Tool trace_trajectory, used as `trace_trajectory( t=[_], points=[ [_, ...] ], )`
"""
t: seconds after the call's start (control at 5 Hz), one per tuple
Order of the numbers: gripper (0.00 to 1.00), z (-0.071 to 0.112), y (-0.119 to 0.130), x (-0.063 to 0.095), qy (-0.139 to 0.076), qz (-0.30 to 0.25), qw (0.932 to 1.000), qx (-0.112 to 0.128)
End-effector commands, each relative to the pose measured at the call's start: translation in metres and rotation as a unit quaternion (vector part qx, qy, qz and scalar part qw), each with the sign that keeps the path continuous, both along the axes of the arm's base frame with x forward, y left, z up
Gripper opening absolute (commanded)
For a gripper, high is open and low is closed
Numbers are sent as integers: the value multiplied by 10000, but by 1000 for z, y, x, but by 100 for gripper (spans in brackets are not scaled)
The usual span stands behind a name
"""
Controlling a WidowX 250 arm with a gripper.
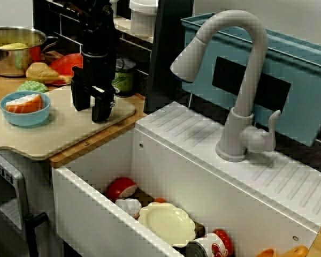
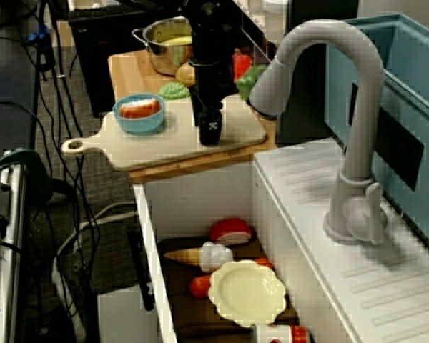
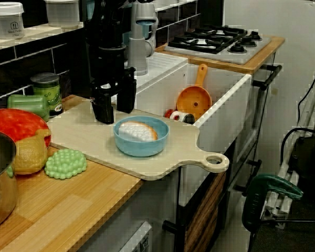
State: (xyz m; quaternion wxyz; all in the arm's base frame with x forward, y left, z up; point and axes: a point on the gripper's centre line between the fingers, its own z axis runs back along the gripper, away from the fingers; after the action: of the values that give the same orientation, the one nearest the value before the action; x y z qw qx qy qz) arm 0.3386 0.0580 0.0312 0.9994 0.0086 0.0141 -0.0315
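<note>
Across the sink, the black robot gripper (image 1: 91,108) stood spread, empty, over the beige cutting board (image 1: 53,134). From above, the round blue bowl (image 2: 139,125) sat nearby (untouched, I judged). From the counter's end: nothing grasped yet.

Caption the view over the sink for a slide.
Open gripper at the cutting board, blue bowl nearby, yellow plate in sink.

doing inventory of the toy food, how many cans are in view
2. A green can stands on the counter behind the cutting board; a red-and-white can lies in the sink by the yellow plate. More may be hidden there.
</note>
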Motion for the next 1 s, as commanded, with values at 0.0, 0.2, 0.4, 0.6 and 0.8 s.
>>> trace_trajectory(
  t=[0.0,0.2,0.4,0.6,0.8],
  points=[
    [100,0,0,0,0,0,10000,0],
    [100,14,0,-13,136,-106,9997,-172],
    [100,23,-2,-24,196,-210,9992,-280],
    [100,33,-1,-27,222,-243,9985,-445],
    [100,40,-1,-27,227,-144,9981,-556]
  ],
)
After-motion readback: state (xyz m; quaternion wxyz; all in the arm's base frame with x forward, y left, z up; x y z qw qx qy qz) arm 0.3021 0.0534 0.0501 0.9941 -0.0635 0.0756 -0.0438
